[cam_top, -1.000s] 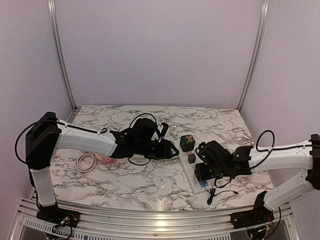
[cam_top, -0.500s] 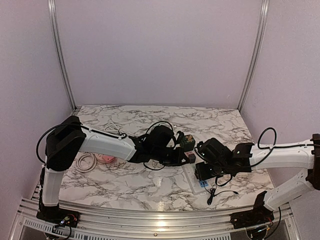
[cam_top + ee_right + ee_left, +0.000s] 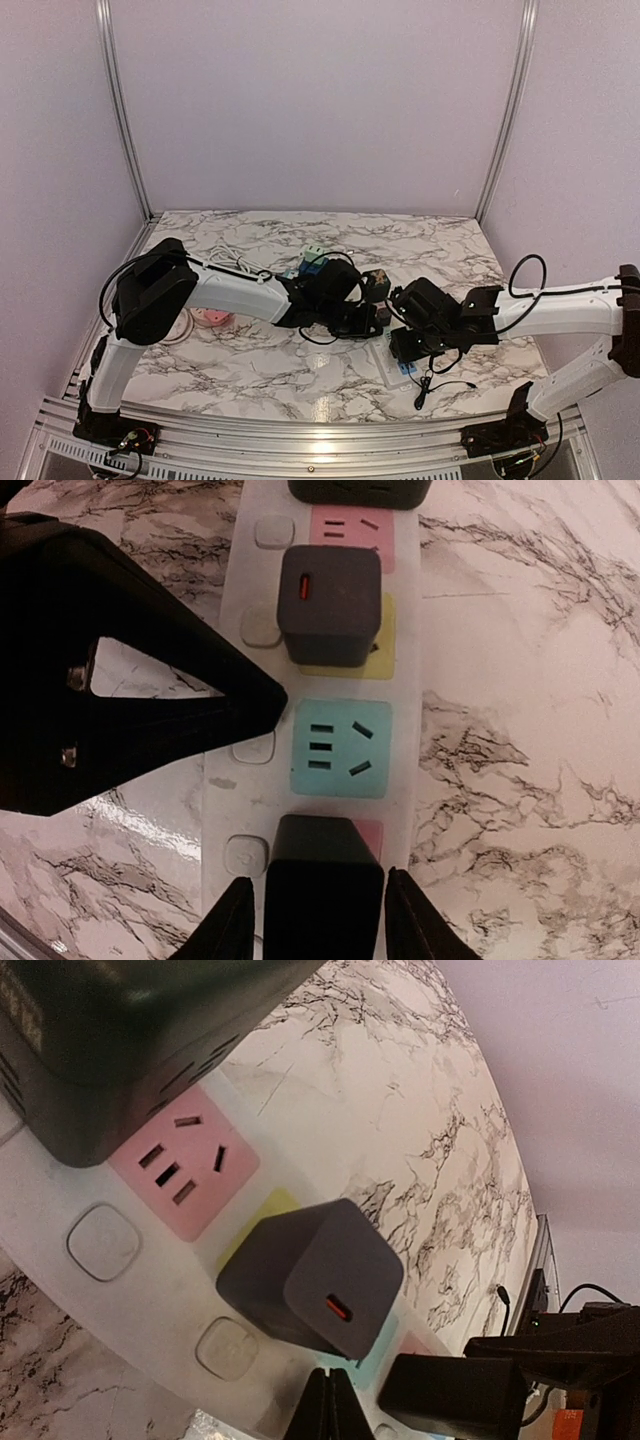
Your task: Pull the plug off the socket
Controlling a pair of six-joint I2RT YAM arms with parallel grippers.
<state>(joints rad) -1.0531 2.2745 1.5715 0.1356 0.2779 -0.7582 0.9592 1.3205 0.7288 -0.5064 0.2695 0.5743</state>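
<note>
- A white marble-patterned table (image 3: 250,360) lay beneath both pincers.
- The left arm (image 3: 235,290) reached across the table towards the right. Its left pincer (image 3: 328,1405) was held low over a power strip, its fingertips pressed together with nothing between them.
- The right arm (image 3: 560,310) came in from the opposite side. Its right pincer (image 3: 320,885) hung over the strip's near end, close to the left pincer's tip.
- The white power strip (image 3: 155,1295) ran lengthwise under both pincers, stretching away from the right pincer.
- A large dark adapter (image 3: 120,1040) sat in the strip at the end farthest from the right pincer, beyond the left pincer's tip.
- A grey cube charger (image 3: 330,605) with a small orange port on top stood plugged into a yellow socket (image 3: 388,640). It was just beside the left pincer's closed tip, and whether the two touched was not clear.
- A black plug (image 3: 325,840) sat in the near pink socket (image 3: 372,830), directly between the right pincer's fingers (image 3: 228,920). They flanked it closely on both sides, but whether they squeezed it could not be told.
- A bare teal socket (image 3: 340,748) lay just ahead of the right pincer, between the plug and the charger.
- A bare far pink socket (image 3: 185,1165) lay ahead of the left pincer, between the charger and the adapter.
- A thin black cable (image 3: 440,385) lay on the table just to the near side of the right pincer.
</note>
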